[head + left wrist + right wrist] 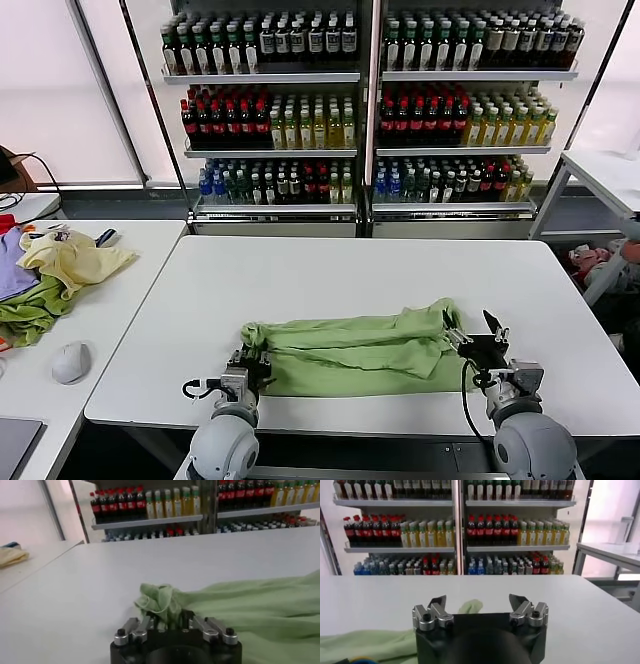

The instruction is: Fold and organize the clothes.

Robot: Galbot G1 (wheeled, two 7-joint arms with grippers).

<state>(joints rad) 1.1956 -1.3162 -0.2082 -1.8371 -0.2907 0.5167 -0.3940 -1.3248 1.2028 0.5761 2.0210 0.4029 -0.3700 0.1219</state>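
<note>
Left tool (250, 362): set at the near left end of the light green shirt (350, 350), low over the desk (330, 275); in the left wrist view the fingers (150, 625) are drawn in on a bunched fold of the cloth (159, 601), so the shirt is gripped there.

Right tool (484, 342): placed at the near right end of the shirt, just beside its edge; in the right wrist view the fingers (438, 605) are spread wide apart and nothing is held between them.

Shirt position: laid across the near middle of the desk as a long, roughly folded band running left to right between the two tools; one rolled edge is seen along the far side, and a raised corner near the right tool (470, 606).

Shirt material: soft, thin cloth, pale green, creased and gathered into loose ridges; the left end is crumpled into a small knot of folds.

Desk: a flat white top with rounded corners, smooth and matt.

Side desk (120, 290): a second white top on the robot's left, on which a pale yellow garment (75, 262), a darker green garment (30, 312) and a purple garment (12, 270) are heaped, with a grey mouse (70, 362) nearer.

Shelves (370, 75): metal racks behind the desk, filled with rows of bottles with dark, red, yellow and blue contents.
</note>
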